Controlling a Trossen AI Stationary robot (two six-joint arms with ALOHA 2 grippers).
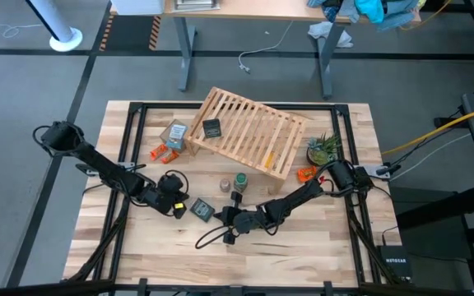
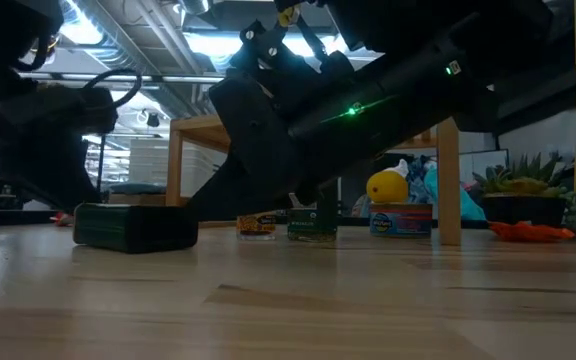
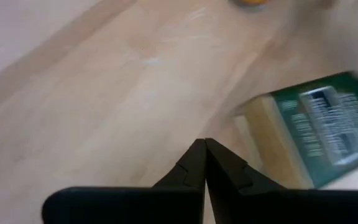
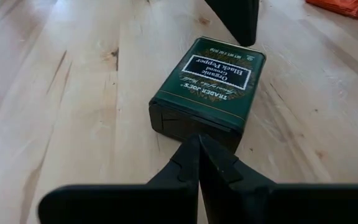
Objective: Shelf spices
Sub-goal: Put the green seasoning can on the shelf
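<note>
Spices lie scattered on the table [image 1: 303, 247], seen from above with twelve o'clock at the far edge. One dark squarish tin [image 1: 202, 210] lies flat near the centre, toward seven o'clock, its pale label reading ground black pepper in the right wrist view [image 4: 207, 84]. A second dark squarish jar [image 1: 211, 128] rests on the shelf [image 1: 249, 131], the slatted light-wood rack tilted across the table's twelve o'clock half. The green round jar [image 1: 240, 181] stands just off the shelf's six o'clock edge, with the tiny clear jar [image 1: 225, 185] just beside it at nine o'clock.

The left claw [image 1: 178, 210] sits at nine o'clock of the pepper tin, close beside it, its fingers pressed together and holding nothing; its wrist view shows the two tips [image 3: 205, 163] meeting over bare wood with the tin [image 3: 316, 127] off to one side. The right claw [image 1: 223, 216] sits at three o'clock of the same tin, fingers likewise together and empty; whether the tips [image 4: 199, 163] touch the tin's near end cannot be told.

A tan box [image 1: 175, 134] and orange pieces [image 1: 164, 152] lie at nine o'clock of the shelf. A small potted plant [image 1: 323, 148] stands at three o'clock, with another orange piece [image 1: 306, 173] below it
</note>
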